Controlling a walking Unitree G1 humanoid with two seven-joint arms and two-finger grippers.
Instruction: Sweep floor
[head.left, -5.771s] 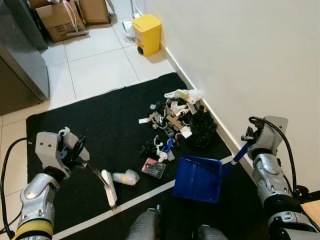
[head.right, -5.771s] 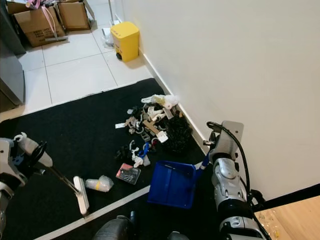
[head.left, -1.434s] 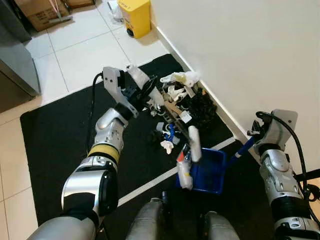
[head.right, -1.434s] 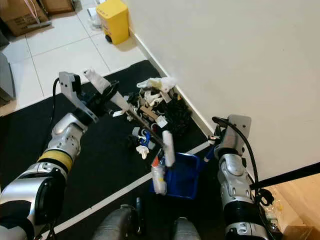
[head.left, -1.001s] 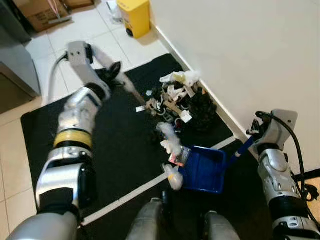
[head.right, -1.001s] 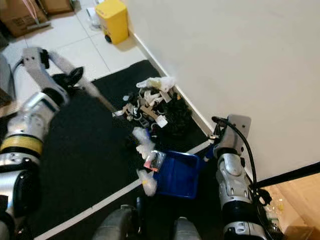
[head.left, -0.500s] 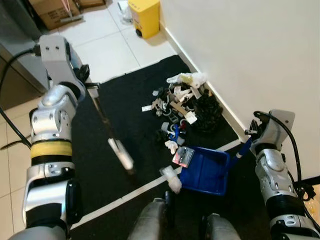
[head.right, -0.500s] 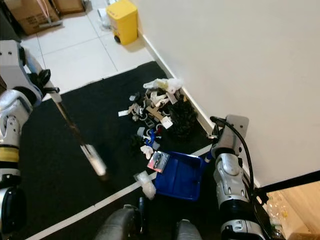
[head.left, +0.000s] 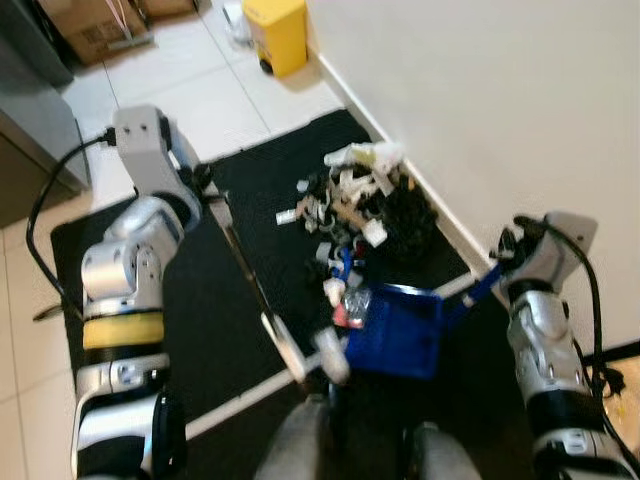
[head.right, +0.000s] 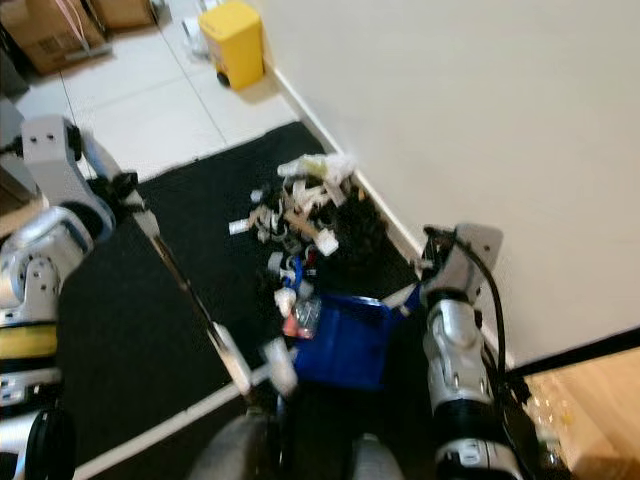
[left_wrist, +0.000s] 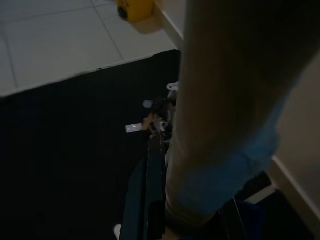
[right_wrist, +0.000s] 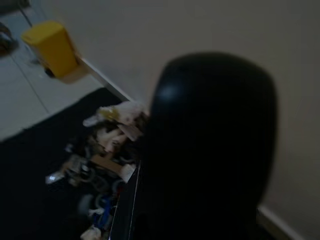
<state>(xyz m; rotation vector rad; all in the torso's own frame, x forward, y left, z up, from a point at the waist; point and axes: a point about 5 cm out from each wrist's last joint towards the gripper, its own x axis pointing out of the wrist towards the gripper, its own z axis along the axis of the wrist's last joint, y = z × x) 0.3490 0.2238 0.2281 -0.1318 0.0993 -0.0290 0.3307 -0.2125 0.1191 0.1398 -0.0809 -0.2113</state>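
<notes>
A black mat (head.left: 250, 240) lies against the pale wall, and on it a heap of litter (head.left: 360, 205) — crumpled white plastic, paper scraps, dark tangled bits — sits by the skirting, beyond the blue plastic dustpan (head.left: 395, 322), whose mouth opens toward the broom side. The left gripper (head.left: 205, 190) grips the top of the thin broom (head.left: 250, 285), whose long handle slants down toward the robot's feet, its pale head (head.left: 283, 347) just beside a clear plastic cup (head.left: 330, 355) at the pan's near left corner. The right gripper (head.left: 510, 262), fingers closed on the dustpan's blue handle, steadies it, so the cup probably wants a short push rightward.
</notes>
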